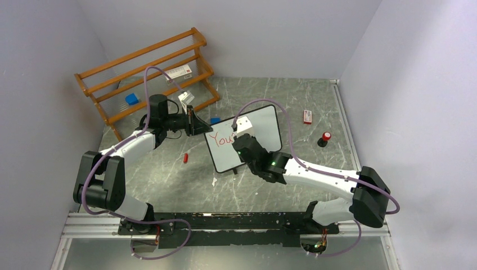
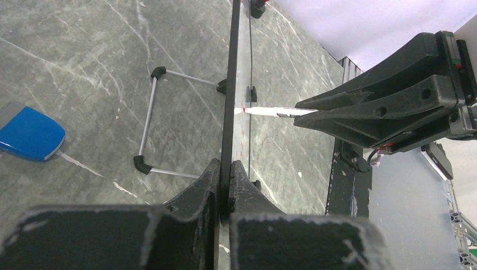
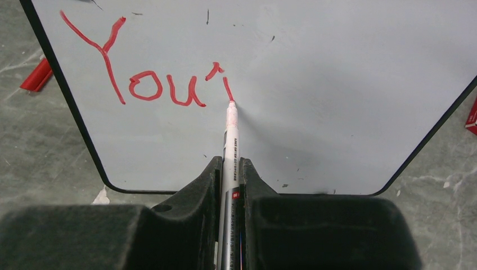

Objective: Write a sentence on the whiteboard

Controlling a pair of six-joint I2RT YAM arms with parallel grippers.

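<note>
left hand (image 2: pixel 225 167): I pinch the whiteboard (image 3: pixel 349 95) by its edge, near the middle of the table (image 1: pixel 169 174).
right hand (image 3: pixel 229 164): clamped on the marker (image 3: pixel 230 132), tip touching the board.
sentence (image 3: pixel 147 81): "You'" plus one stroke.
doing it well: light, even pressure and small strokes, with my left grip firm.

I see board (image 3: pixel 315 112) smooth, faint gloss | marker (image 3: pixel 229 135) white plastic | right fingers (image 3: pixel 194 191) matt, grainy black plastic | table (image 1: pixel 169 180) marble-look, matt | rack (image 1: pixel 136 53) varnished wood
</note>
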